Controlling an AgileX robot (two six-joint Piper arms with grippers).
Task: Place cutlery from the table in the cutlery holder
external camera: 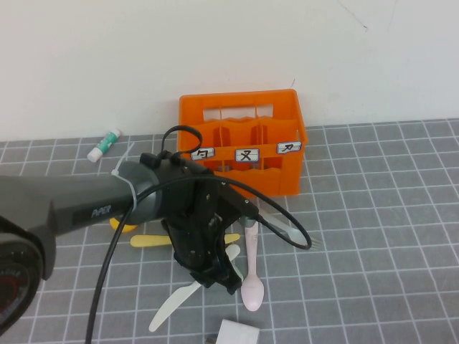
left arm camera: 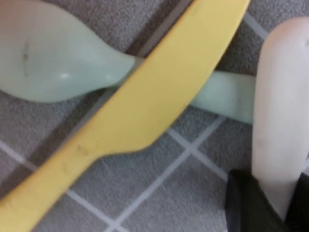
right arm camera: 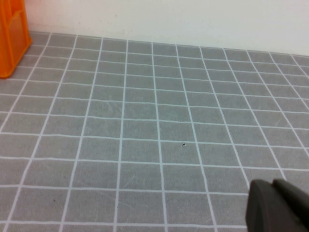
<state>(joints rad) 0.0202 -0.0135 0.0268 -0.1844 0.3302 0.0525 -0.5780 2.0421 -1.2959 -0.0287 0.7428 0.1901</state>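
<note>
- In the high view we see the orange cutlery holder [external camera: 240,143] standing upright on the grey gridded table [external camera: 373,215], close to the white wall, with its three small labels facing us.
- All the cutlery we can see lies on the table in front of the holder, none of it inside.
- The grey fork [external camera: 290,228] lies nearest the holder. The pink spoon [external camera: 252,276] is just beside it, with its bowl pointing away from the holder.
- The yellow knife [external camera: 152,241] lies crosswise and passes under the left arm. The white knife [external camera: 172,307] slants out from beneath the left gripper [external camera: 219,278].
- The left gripper is lowered over the middle of this cluster, with a black cable [external camera: 287,222] looping beside it.
- A small white tube [external camera: 104,145] with a green cap lies left of the holder, by the wall. A white card [external camera: 237,333] sits at the near edge.
- In the left wrist view, the yellow knife [left arm camera: 145,111] crosses on top of the mint-green spoon [left arm camera: 53,58] on the table [left arm camera: 159,193].
- A pale handle, which we take to be the white knife [left arm camera: 282,96], runs between the dark fingers [left arm camera: 244,208] of the left gripper [left arm camera: 277,205]. They appear to pinch it from both sides.
- In the right wrist view, the right gripper [right arm camera: 273,193] hangs over bare table [right arm camera: 145,130], its fingers pressed together and holding nothing.
- A corner of the cutlery holder [right arm camera: 12,34] shows well away from it.
</note>
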